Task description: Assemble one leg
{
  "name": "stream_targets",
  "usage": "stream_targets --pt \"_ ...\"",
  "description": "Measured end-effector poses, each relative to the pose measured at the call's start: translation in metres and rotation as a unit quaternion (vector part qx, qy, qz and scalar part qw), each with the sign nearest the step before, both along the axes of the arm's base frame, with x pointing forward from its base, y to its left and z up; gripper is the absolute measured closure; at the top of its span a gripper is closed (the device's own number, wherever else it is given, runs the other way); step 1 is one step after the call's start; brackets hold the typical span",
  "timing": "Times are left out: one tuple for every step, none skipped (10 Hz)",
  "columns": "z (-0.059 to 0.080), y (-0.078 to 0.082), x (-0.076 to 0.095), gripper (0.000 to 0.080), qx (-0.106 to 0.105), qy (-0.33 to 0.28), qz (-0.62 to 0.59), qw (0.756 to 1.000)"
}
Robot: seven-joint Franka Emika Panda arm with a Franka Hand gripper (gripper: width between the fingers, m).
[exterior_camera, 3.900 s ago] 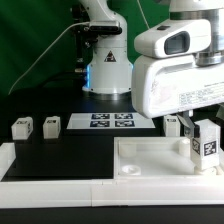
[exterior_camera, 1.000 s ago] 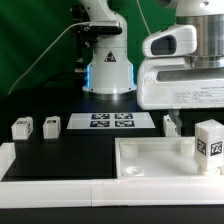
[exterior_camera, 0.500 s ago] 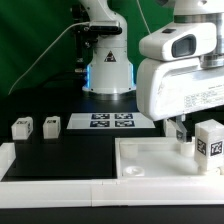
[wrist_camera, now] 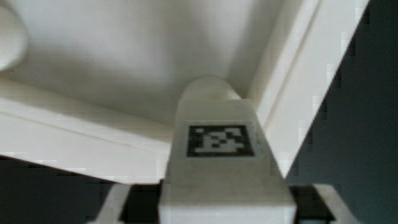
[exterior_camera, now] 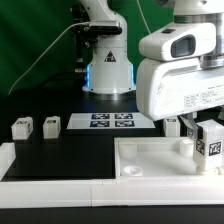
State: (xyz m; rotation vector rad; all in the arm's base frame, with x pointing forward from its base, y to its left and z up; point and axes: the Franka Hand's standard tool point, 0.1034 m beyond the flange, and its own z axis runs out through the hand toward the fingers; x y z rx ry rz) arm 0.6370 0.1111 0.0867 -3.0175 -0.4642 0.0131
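Note:
A leg (exterior_camera: pixel 211 147), a small white block with a black-and-white tag, stands upright at the near corner of the large flat white square part (exterior_camera: pixel 150 160) on the exterior view's right. My gripper (exterior_camera: pixel 203 138) is down around this leg. In the wrist view the leg (wrist_camera: pixel 217 120) fills the space between my fingers (wrist_camera: pixel 128 205), with the dark pads against both its sides. The gripper (wrist_camera: pixel 221 206) is shut on it. The square part (wrist_camera: pixel 107 60) lies beneath.
Two more legs (exterior_camera: pixel 20 128) (exterior_camera: pixel 51 125) stand on the black table at the exterior view's left, a third (exterior_camera: pixel 172 124) behind the square part. The marker board (exterior_camera: pixel 112 121) lies at the back centre before the robot base (exterior_camera: pixel 108 65). A white rim (exterior_camera: pixel 50 165) edges the front.
One second ago my gripper was already down around the leg. It still has its fingers on both sides of the leg.

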Motion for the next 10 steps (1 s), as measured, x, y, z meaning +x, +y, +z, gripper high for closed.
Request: stream_targets --pt "0.0 -0.0001 0.0 0.0506 0.0 0.001 -0.012 1.0" --pt "0.0 -0.0001 0.0 0.0506 0.0 0.001 -0.01 1.0" --pt "0.0 0.0 0.0 0.0506 0.0 0.001 -0.011 1.0" --pt "0.0 0.0011 -0.0002 0.0506 0.001 0.007 -0.07 0.998" --pt "-0.0001 0.0017 -0.0004 0.0506 -0.001 0.011 -0.124 0.992" --pt "-0.0001 0.0018 -0.0005 0.0506 -0.002 0.016 -0.174 0.985" --pt "-0.0005 0.0018 -0.0006 0.0506 -0.003 0.021 -0.233 0.972" --pt "-0.0007 0.0016 -0.0007 0.0506 -0.004 0.025 -0.283 0.959" --pt "-0.0008 0.0012 -0.0008 0.0506 -0.005 0.031 -0.341 0.939" --pt "-0.0011 0.0009 -0.0011 0.0506 -0.006 0.037 -0.405 0.914"
